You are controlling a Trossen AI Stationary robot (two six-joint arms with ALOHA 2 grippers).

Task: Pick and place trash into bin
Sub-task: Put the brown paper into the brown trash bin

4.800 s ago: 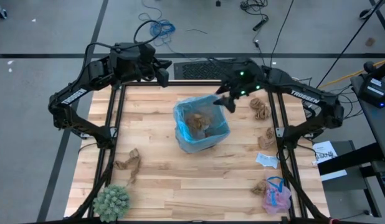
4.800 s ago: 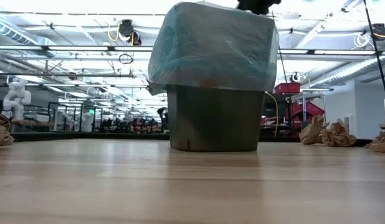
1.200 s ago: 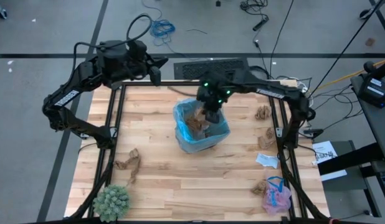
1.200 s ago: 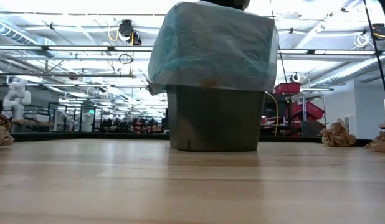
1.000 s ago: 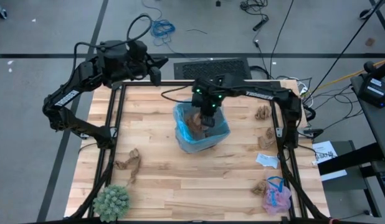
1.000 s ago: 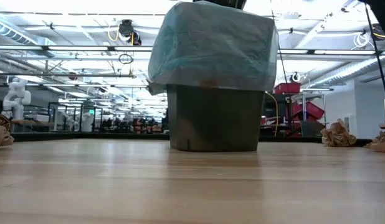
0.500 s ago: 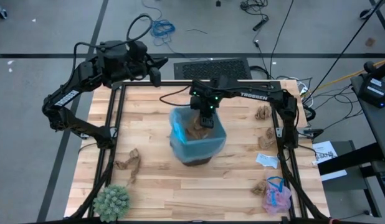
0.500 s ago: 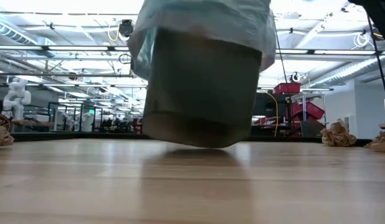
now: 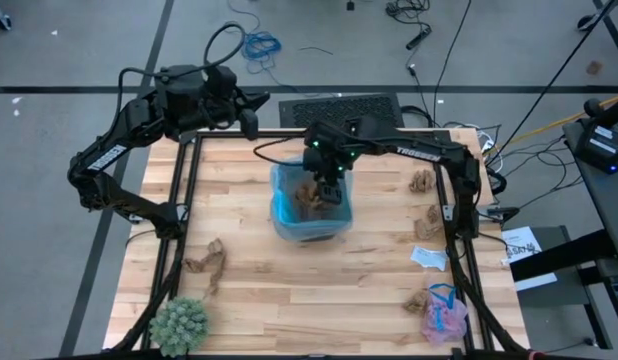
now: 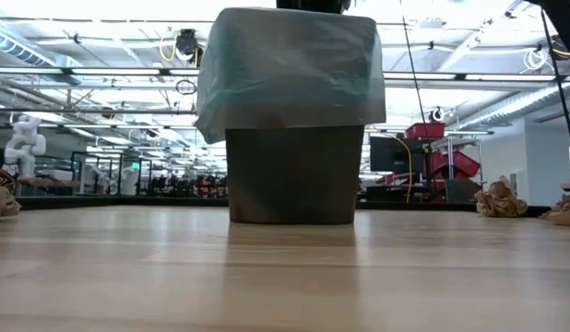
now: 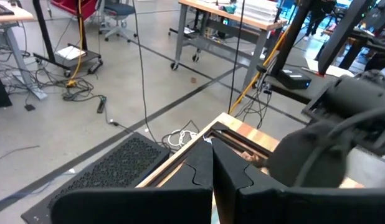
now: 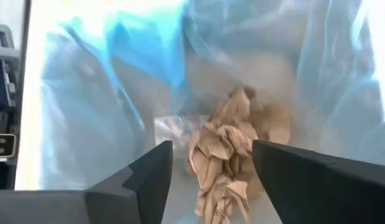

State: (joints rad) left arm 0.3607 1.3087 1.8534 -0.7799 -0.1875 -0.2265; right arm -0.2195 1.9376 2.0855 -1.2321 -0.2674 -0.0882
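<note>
**Right hand open over the bin, brown paper wad lying inside**

The right hand (image 9: 329, 190) hangs directly above the mouth of the bin (image 9: 289, 222), a dark wastebasket lined with a light-blue plastic bag that stands upright on the wooden table (image 9: 249, 290). In the right wrist view its two dark fingers (image 12: 149, 180) stand well apart with nothing between them. Straight below that gap a crumpled brown paper wad (image 12: 227, 155) lies loose on the bin's floor, touching neither finger, with the blue liner (image 12: 118, 87) rising all round it.

In the low view the bin (image 10: 294, 175) sits flat on the table, and only a dark edge of the right hand shows just above its rim.

Out beyond the right hand, toward the right arm's side of the table, two more brown wads (image 9: 421, 181) (image 9: 428, 222) lie apart from each other. Farther on toward the table's near edge lie a white paper scrap (image 9: 427, 257) and a pink mesh puff with blue string (image 9: 444, 314).

On the other side of the bin from these, a brown wad (image 9: 208, 262) lies near a round green spiky plant (image 9: 179, 325).

The left hand (image 9: 256, 112) waits at the far left corner of the table, well apart from the bin, its fingers (image 11: 202, 177) pressed together on nothing.
</note>
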